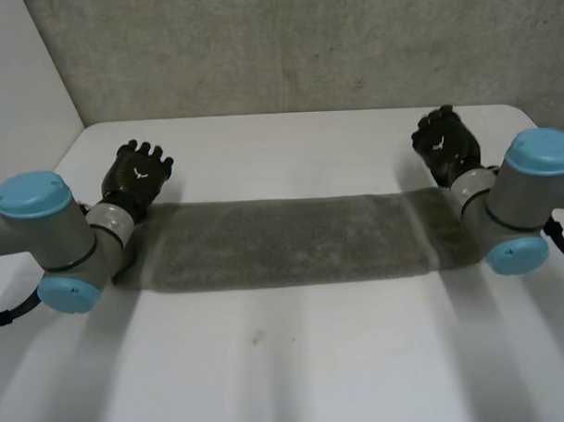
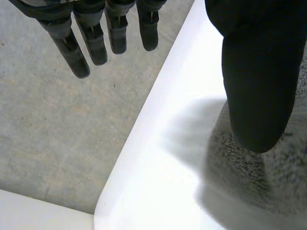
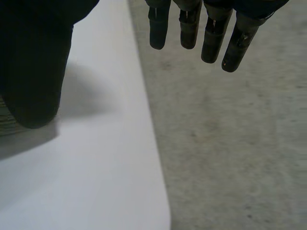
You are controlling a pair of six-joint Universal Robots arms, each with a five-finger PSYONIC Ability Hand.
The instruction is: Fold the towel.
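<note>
Nearest you, the white table (image 1: 296, 359) lies bare. Across its middle the grey towel (image 1: 283, 241) lies flat as a long strip running from arm to arm, and each arm covers one end of it. Just past the towel's far left corner you see the left hand (image 1: 137, 174), fingers (image 2: 93, 45) straight and apart from the thumb (image 2: 259, 86), which hangs above the towel's pile (image 2: 249, 177); it holds nothing. At the far right corner the right hand (image 1: 446, 142) is likewise spread wide, fingers (image 3: 211, 38) straight, grasping nothing. Beyond the table's far edge lies grey concrete (image 3: 230, 143).
</note>
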